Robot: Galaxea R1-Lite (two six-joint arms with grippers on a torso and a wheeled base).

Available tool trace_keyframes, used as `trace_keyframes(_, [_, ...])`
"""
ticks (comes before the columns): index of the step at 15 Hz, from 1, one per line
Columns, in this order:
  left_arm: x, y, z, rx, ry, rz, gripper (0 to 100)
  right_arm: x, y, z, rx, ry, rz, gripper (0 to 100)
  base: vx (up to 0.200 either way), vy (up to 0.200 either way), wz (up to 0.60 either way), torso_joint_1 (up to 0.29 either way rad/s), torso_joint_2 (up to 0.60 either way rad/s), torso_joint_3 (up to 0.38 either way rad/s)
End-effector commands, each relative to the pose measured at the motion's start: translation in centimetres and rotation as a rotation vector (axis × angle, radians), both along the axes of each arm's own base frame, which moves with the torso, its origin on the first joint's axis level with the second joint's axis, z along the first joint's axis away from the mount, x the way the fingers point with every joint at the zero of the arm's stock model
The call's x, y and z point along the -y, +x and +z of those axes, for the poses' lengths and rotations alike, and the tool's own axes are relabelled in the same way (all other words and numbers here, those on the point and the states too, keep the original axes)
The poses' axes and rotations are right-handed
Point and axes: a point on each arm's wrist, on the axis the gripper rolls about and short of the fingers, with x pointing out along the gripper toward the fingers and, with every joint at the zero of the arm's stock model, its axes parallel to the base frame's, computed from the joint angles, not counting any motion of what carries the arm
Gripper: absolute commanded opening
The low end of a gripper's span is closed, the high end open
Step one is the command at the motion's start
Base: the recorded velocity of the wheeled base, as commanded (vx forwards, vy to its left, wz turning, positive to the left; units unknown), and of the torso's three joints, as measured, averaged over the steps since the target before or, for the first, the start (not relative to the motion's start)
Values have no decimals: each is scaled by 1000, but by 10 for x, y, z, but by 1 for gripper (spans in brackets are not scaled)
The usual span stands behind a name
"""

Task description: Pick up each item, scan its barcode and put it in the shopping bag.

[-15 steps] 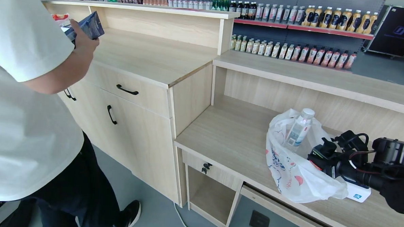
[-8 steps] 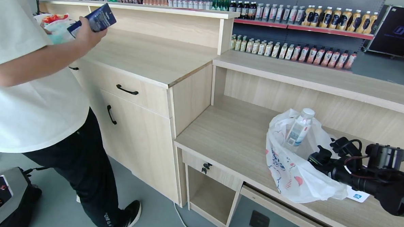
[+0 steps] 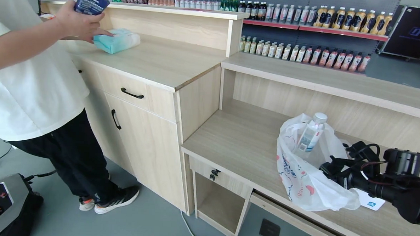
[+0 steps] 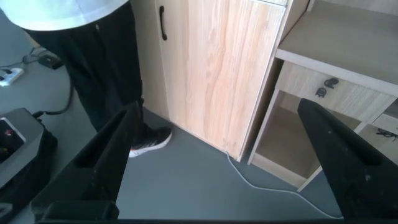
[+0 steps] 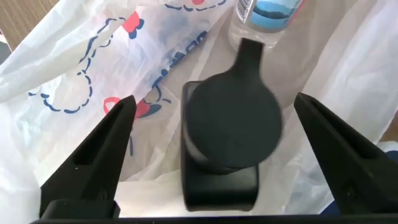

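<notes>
Right pincer (image 3: 327, 165) spread wide at the mouth of the bag (image 3: 299, 185) on the table (image 3: 241, 140) — a bottle (image 3: 310, 134) stands inside. Left pincer (image 4: 219, 109) hangs over the floor (image 4: 199, 174) — fingers apart.

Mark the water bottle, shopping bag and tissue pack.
water bottle (image 3: 307, 138): head view, on the label around its body.
shopping bag (image 3: 299, 182): head view, on the printed front wall.
tissue pack (image 3: 121, 41): head view, on the top face.
</notes>
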Motion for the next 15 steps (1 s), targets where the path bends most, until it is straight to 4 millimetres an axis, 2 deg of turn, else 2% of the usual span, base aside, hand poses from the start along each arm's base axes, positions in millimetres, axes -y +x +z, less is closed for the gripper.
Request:
trace_keyframes(1, [0, 0, 0, 0, 0, 0, 100, -1, -6, 34, 107, -28, 1, 100, 0, 0, 0, 0, 0, 0])
trace_keyframes(2, [0, 0, 0, 0, 0, 0, 100, -1, -14, 60, 189, -49, -3, 100, 0, 0, 0, 0, 0, 0])
trace_keyframes(4, [0, 0, 0, 0, 0, 0, 100, 3, -27, 85, 273, -99, -20, 100, 0, 0, 0, 0, 0, 0])
trace_keyframes(5, [0, 0, 0, 0, 0, 0, 100, 4, -32, 95, 320, -150, -22, 100, 0, 0, -600, 2, 2, 2])
trace_keyframes(6, [0, 0, 0, 0, 0, 0, 100, 4, -33, 96, 324, -155, -22, 100, 0, 0, -600, 2, 2, 2])
trace_keyframes(8, [0, 0, 0, 0, 0, 0, 100, 15, -43, 130, 487, -289, -56, 100, 0, 0, -600, 2, 7, 5])
trace_keyframes(9, [0, 0, 0, 0, 0, 0, 100, 17, -44, 137, 515, -298, -66, 100, 0, 0, -600, 22, 2, -2])
trace_keyframes(10, [0, 0, 0, 0, 0, 0, 100, 25, -52, 157, 562, -291, -123, 100, 0, 0, -600, 7, 2, -2])
trace_keyframes(11, [0, 0, 0, 0, 0, 0, 100, 27, -58, 166, 572, -264, -173, 100, 0, 0, -600, -2, 7, 7])
trace_keyframes(13, [0, 0, 0, 0, 0, 0, 100, 39, -88, 187, 512, -212, -352, 100, 0, 0, -600, 2, 7, 0])
trace_keyframes(15, [0, 0, 0, 0, 0, 0, 100, 49, -120, 195, 401, -166, -521, 100, 0, 0, -600, 2, 2, 0])
